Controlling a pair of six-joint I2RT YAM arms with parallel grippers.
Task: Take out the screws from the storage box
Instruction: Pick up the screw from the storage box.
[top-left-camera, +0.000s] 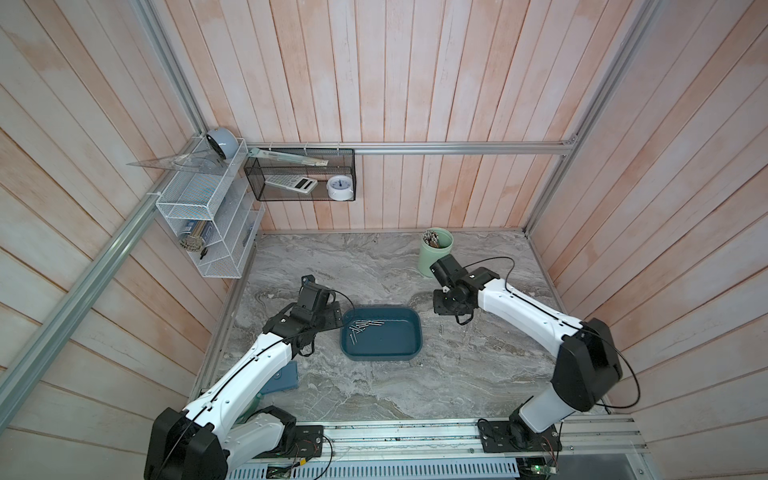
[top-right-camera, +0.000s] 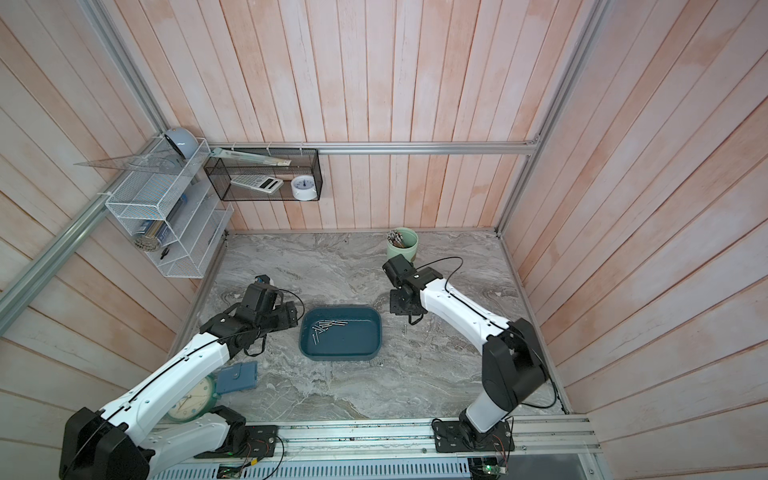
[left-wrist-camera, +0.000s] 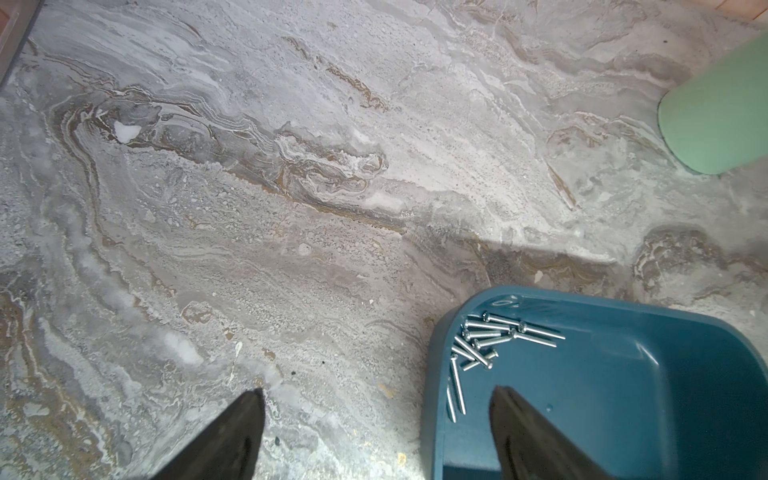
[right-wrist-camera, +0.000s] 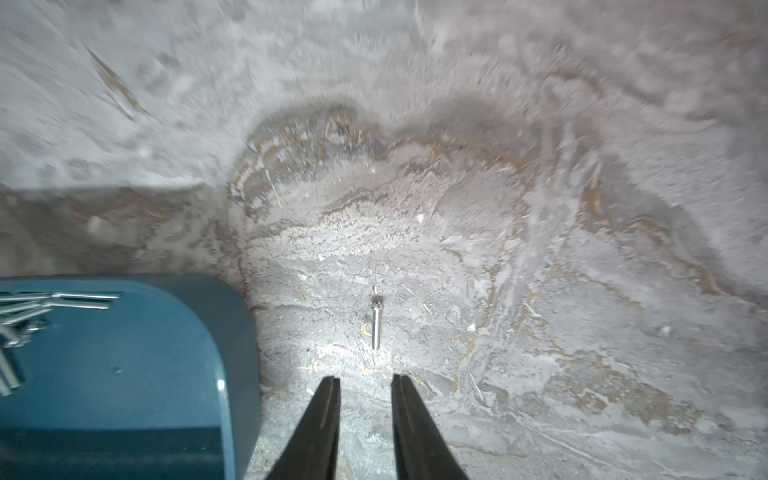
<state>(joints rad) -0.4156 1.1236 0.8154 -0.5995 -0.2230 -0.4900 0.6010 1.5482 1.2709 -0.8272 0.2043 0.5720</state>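
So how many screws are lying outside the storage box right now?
1. One screw lies on the marble table beside the storage box, just ahead of the open right gripper. The remaining screws are piled inside the box. Others could be hidden under the arms.

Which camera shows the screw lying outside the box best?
Right wrist view: the loose screw appears close and whole. Both top views show it as a tiny speck; the left wrist view misses it.

Both top views look down on my whole table (top-left-camera: 374, 386) from high above. Each wrist camera peers closely past its jaws at it; both catch the storage box (left-wrist-camera: 623, 395).
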